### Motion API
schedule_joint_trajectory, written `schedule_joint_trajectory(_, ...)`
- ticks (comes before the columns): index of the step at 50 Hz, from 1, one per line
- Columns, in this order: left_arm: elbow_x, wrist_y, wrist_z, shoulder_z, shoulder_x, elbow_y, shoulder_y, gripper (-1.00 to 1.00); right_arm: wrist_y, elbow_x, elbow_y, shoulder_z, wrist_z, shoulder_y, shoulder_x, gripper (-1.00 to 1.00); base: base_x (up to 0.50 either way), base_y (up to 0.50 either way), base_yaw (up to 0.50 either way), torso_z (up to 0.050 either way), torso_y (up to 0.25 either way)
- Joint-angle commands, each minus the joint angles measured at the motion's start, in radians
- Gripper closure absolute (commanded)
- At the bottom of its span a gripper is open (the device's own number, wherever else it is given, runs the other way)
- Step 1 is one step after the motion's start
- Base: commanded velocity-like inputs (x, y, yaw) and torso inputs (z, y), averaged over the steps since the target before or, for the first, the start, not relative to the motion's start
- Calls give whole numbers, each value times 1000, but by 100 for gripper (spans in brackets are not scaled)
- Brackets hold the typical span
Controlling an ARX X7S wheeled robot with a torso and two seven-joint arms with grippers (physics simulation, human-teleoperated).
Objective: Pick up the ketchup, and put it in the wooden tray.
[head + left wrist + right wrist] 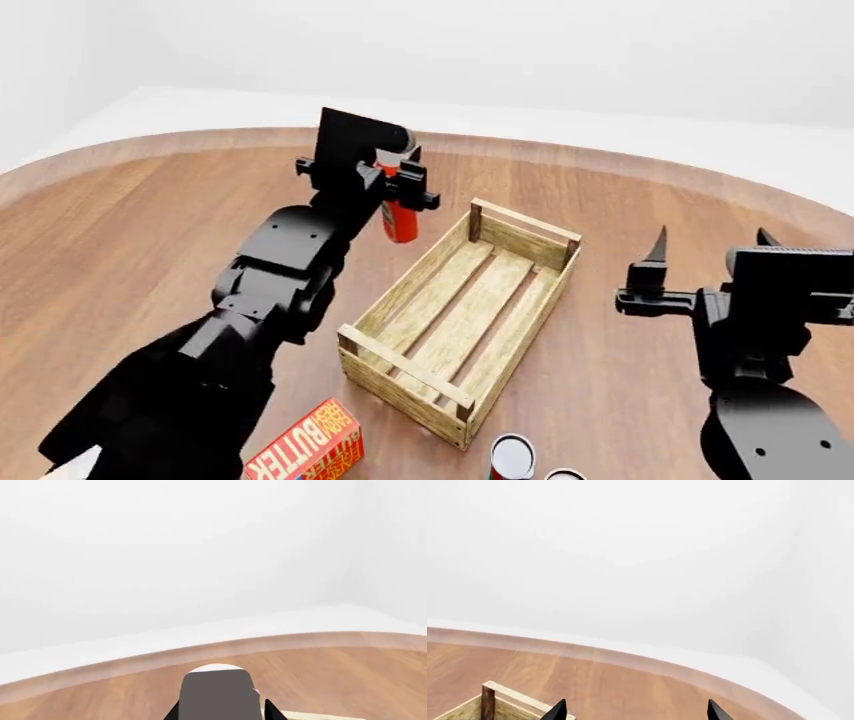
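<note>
My left gripper (pixel 395 186) is shut on the ketchup (pixel 398 220), an orange-red bottle held upright just left of the wooden tray's far left corner. In the left wrist view the bottle's top (pixel 219 690) shows grey with a white edge between the dark fingertips of the left gripper (pixel 221 712). The wooden tray (pixel 404 366) is a pale slatted crate in the middle of the table, and nothing lies in it. My right gripper (pixel 710 242) is open and empty to the right of the tray. In the right wrist view the right gripper (pixel 637 712) stands wide apart over bare table, to the right of the tray's corner.
A red-orange butter box (pixel 310 450) lies near the front edge, left of the tray. Two small cans (pixel 511 456) stand in front of the tray's near corner. The round wooden table (pixel 120 230) ends at a white floor and walls.
</note>
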Motion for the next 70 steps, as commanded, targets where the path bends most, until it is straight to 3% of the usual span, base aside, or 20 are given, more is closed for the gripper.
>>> schedule_joint_trajectory(1, -487, 73, -38, 497, 18, 29, -55, 100, 45, 20, -90, 90, 36, -84, 32, -100, 0, 0, 0, 0, 0)
schedule_joint_trajectory(9, -531, 72, -55, 548, 18, 81, -50, 100, 60, 25, -118, 131, 54, -121, 39, -100, 0, 0, 0, 0, 0)
schedule_joint_trajectory(40, -537, 56, -118, 557, 18, 178, -45, 100, 93, 4, -116, 128, 114, -114, 19, -100, 0, 0, 0, 0, 1)
schedule_joint_trajectory(70, -508, 52, -173, 554, 18, 185, -89, 100, 108, 13, -118, 141, 136, -111, 8, -100, 0, 0, 0, 0, -142)
